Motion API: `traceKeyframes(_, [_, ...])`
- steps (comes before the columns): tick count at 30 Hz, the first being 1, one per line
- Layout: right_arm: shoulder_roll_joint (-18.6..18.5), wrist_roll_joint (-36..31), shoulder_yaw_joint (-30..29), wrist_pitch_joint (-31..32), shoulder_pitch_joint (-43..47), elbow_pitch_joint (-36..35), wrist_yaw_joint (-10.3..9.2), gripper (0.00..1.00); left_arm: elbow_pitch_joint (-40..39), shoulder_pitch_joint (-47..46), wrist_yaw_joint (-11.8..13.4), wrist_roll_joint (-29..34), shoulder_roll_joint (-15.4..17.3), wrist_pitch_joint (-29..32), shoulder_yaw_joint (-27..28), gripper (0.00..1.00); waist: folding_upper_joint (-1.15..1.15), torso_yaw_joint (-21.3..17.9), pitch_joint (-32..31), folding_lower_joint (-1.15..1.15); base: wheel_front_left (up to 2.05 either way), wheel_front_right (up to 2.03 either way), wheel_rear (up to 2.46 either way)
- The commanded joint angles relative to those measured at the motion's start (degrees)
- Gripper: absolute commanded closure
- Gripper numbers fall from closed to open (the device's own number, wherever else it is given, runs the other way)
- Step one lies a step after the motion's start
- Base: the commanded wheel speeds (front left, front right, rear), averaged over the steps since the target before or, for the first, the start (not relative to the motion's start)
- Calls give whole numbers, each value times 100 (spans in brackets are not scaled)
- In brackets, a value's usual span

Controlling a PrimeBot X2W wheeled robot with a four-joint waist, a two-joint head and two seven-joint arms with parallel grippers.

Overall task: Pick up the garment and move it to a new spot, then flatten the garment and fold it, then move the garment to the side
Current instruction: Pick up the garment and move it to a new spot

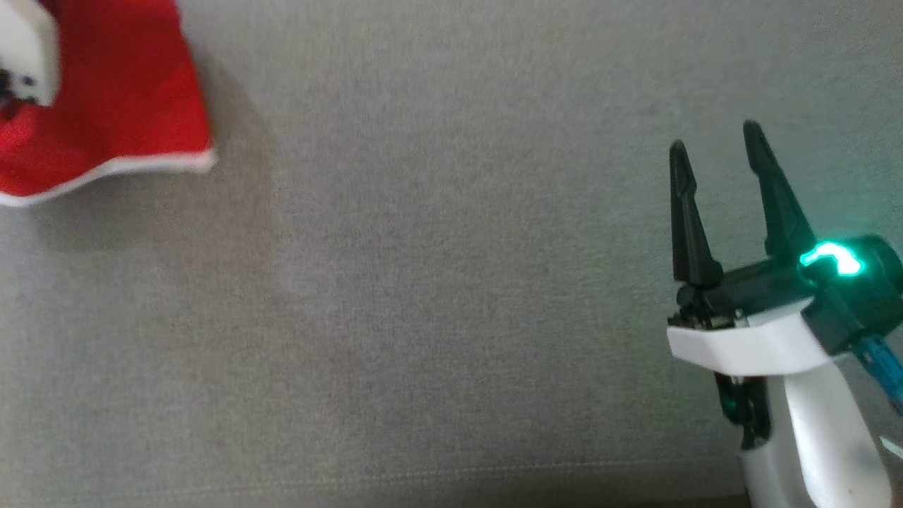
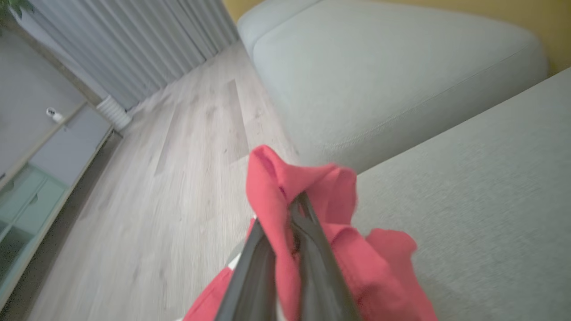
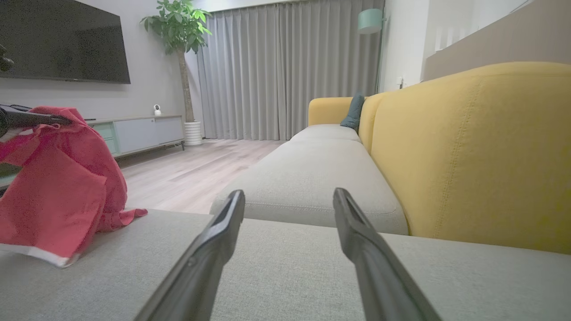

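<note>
Your left gripper (image 2: 296, 205) was clenched on the garment (image 2: 272, 178). A red fold sat pinched between both fingers, with cloth bunched over the tips and spilling down either side. The garment hung from that grip at the floor-side edge of the seat (image 1: 451, 282), and its white-trimmed hem touched the cushion just inside that edge. Your right gripper (image 1: 716, 139) was released, fingers spread with nothing between them. It was over the seat toward the backrest side, well apart from the garment.
</note>
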Motion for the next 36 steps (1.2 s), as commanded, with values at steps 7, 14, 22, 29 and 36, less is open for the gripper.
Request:
traceKeyframes(7, [-11,194,1,-33,264,-91,-4,0,-1037,-372,-75,-93,7,-155,-690,100,0,-357,-903,0,0,0,0])
traceKeyframes(14, [-11,269,-82,-33,438,-92,-4,0,-1981,-353,-78,-458,-185,-297,-1817,100,0,-677,-1084,0,0,0,0])
traceKeyframes(22, [-11,386,-91,-33,502,-144,-4,0,-2331,531,50,-842,-924,-834,-2799,100,0,-996,-895,0,0,0,0])
traceKeyframes(29, [-11,435,-100,-33,493,-118,-4,0,-1762,1799,357,-1213,-1821,-1366,-3205,100,0,-1100,-760,0,0,0,0])
traceKeyframes(36, [-11,410,-198,-33,531,-62,-4,0,-1156,2504,397,-1418,-2307,-1779,-3432,17,0,-1032,-772,0,0,0,0])
